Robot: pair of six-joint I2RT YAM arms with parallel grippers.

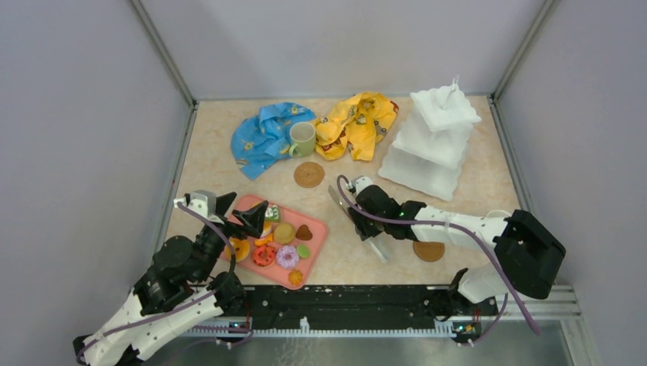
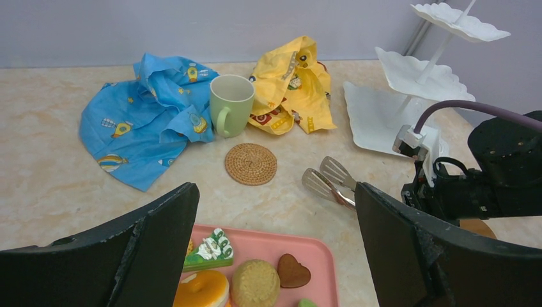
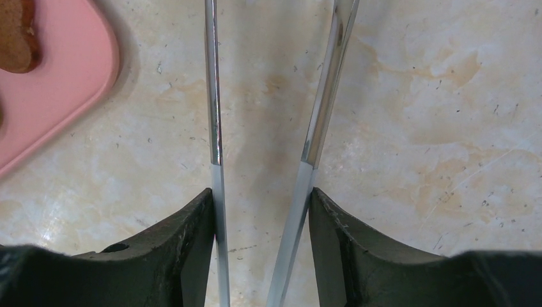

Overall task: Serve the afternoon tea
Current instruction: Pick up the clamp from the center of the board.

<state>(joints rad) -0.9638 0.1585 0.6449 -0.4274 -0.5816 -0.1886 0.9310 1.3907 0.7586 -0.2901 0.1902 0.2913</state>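
Observation:
Several toy pastries (image 1: pixel 278 244) lie on the pink tray (image 1: pixel 319 229); the left wrist view shows a green cake slice (image 2: pixel 209 251), an orange donut (image 2: pixel 201 289) and a heart cookie (image 2: pixel 293 271). My left gripper (image 1: pixel 240 211) hangs open and empty over the tray's far left end (image 2: pixel 275 192). My right gripper (image 1: pixel 358 219) is shut on metal tongs (image 1: pixel 337 197), its fingers pressing both tong arms (image 3: pixel 215 128) just right of the tray. The white three-tier stand (image 1: pixel 431 141) is back right. The pale green mug (image 1: pixel 302 139) stands behind one coaster (image 1: pixel 309 174); the other coaster (image 1: pixel 429 251) lies under my right arm. The white mug just shows behind my right forearm.
A blue cloth (image 1: pixel 263 137) and a yellow cloth (image 1: pixel 358 122) lie crumpled on either side of the green mug at the back. Grey walls close the table on three sides. The tong tips (image 2: pixel 329 179) point toward the back coaster (image 2: pixel 250 164).

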